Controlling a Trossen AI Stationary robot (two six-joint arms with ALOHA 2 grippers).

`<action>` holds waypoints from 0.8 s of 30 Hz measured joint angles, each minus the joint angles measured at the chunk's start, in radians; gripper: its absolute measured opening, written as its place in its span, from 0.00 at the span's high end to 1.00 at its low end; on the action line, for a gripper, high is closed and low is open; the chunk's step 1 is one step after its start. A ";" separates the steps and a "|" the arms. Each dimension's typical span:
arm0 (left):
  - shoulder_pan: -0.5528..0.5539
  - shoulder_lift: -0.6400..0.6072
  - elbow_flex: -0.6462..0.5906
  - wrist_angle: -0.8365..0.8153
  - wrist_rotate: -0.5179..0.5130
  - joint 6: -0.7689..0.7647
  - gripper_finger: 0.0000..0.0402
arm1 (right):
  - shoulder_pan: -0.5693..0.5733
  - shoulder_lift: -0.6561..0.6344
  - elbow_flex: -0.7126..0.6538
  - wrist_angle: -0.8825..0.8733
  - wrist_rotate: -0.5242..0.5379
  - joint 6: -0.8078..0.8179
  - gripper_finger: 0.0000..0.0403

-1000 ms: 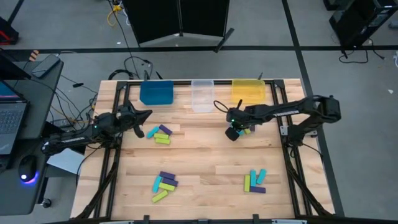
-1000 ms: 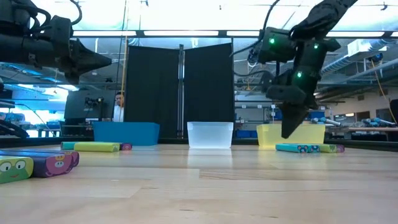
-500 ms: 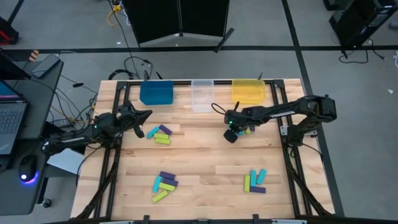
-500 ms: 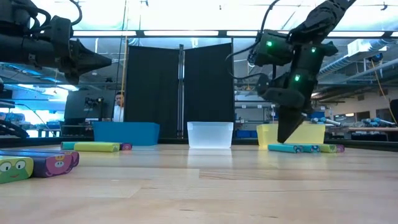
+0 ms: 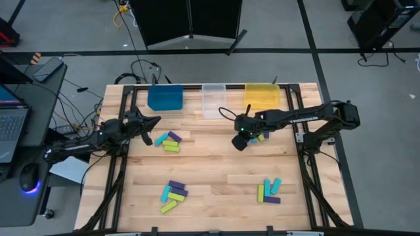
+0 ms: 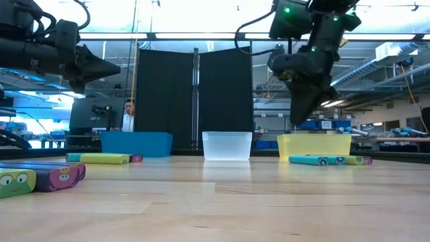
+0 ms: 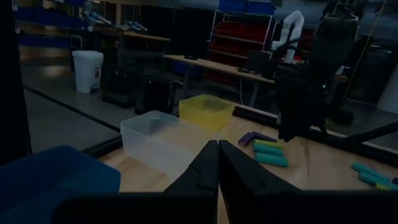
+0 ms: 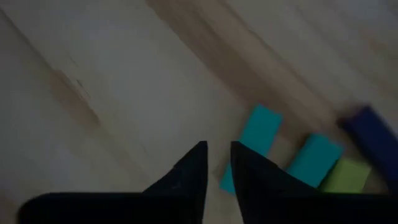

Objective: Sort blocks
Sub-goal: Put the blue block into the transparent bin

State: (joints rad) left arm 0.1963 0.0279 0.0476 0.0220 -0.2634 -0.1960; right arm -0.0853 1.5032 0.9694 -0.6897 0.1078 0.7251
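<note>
Small lime, cyan and purple blocks lie flat on the wooden table in several clusters: one [image 5: 168,140] by my left gripper, one [image 5: 260,136] under my right arm, and two near the front [image 5: 172,193] [image 5: 268,191]. My right gripper [image 5: 239,143] [image 6: 299,119] hangs above the table, pointing steeply down just left of its cluster. It is open by a narrow gap [image 8: 217,155] with nothing between the fingers; two cyan blocks [image 8: 258,134] lie just beyond the tips. My left gripper [image 5: 156,121] [image 7: 217,152] is shut, level and empty, at the left.
Three bins stand along the far edge: blue [image 5: 164,98], clear [image 5: 213,100] and yellow [image 5: 261,96]. A wide bare stretch of table [image 5: 210,164] lies between the clusters. A person [image 6: 127,114] stands in the room behind the table.
My right gripper has risen well clear of the table and drifted a little toward the table's left edge, away from the cluster beside it. My left arm has kept still.
</note>
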 joint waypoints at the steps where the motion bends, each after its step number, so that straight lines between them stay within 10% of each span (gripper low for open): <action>1: 0.000 0.000 0.000 -0.002 0.000 -0.008 0.96 | 0.003 0.000 -0.005 -0.004 0.001 0.028 0.76; 24: 0.000 0.005 0.000 0.001 -0.005 0.012 0.96 | -0.005 0.042 -0.108 0.111 0.086 0.119 0.45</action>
State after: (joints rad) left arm 0.1963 0.0329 0.0475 0.0230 -0.2680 -0.1841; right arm -0.0903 1.5454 0.8612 -0.5788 0.1936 0.8445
